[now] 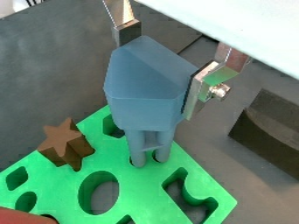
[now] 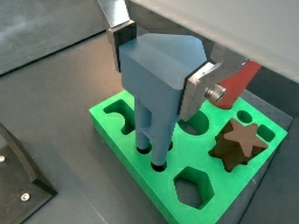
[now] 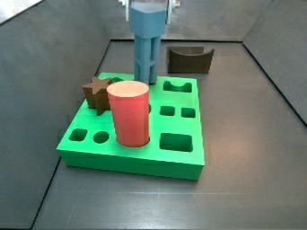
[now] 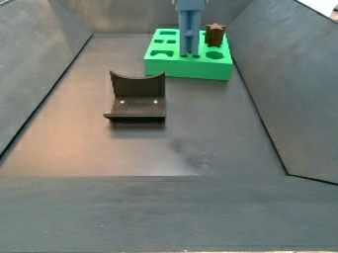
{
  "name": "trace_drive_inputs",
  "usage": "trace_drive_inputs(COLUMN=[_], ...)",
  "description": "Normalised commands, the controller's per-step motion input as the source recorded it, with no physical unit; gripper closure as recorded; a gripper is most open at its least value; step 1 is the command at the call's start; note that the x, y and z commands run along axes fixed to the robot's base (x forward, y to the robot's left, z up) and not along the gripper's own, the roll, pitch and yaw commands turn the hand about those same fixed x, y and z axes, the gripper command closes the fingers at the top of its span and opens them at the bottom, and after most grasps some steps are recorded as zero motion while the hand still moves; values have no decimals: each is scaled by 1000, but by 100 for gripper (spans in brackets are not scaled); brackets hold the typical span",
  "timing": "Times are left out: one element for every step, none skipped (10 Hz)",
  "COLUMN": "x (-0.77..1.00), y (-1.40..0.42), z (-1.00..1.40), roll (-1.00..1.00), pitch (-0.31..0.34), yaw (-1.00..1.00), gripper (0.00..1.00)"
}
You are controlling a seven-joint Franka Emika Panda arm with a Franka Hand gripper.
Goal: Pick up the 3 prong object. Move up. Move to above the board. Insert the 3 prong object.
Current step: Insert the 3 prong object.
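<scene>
My gripper [image 1: 163,66] is shut on the 3 prong object [image 1: 146,87], a tall light-blue block, with a silver finger on each side of its upper body. It shows the same way in another wrist view: gripper [image 2: 162,68], block [image 2: 158,83]. The block stands upright over the board [image 1: 128,197], a bright green slab with cut-out holes. Its thin prongs [image 2: 152,144] reach down to a cut-out near the board's edge, and the tips look just inside. In both side views the block [image 3: 147,40] [image 4: 192,25] hangs from the gripper [image 3: 150,5] over the board [image 3: 180,162] [image 4: 165,64].
A red cylinder [image 3: 128,112] stands upright in the board, and a dark brown star [image 3: 93,88] sits in it beside the block. The dark fixture [image 4: 136,99] stands on the floor apart from the board, and grey walls enclose the floor.
</scene>
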Motion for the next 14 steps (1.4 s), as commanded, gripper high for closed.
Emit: trace_drive_inputs(x=[-37,-34,-9,-3,0,0,-40,-74,-83,-71,-86,-60,-11,0], y=[9,0,3,0,11,69,57,80,17,0,0,0,0,0], z=[-94,0,0,0,-26,-49,-60,-89,-123,-177,-303,-317,-357,-440], roll=[-7,-30,-60,-73,-66,-73,-71,-51,-20,-24,-51,-64,-76,-77], pitch=[-11,0,0,-11,-29,-29,-36,-36,-36,-54,-77,-86,-96,-94], yaw=[0,0,6,17,37,17,0,0,0,-11,-143,-146,-131,-111], gripper=[100,100,100,100,100,100,100,100,100,100,100,100,100,100])
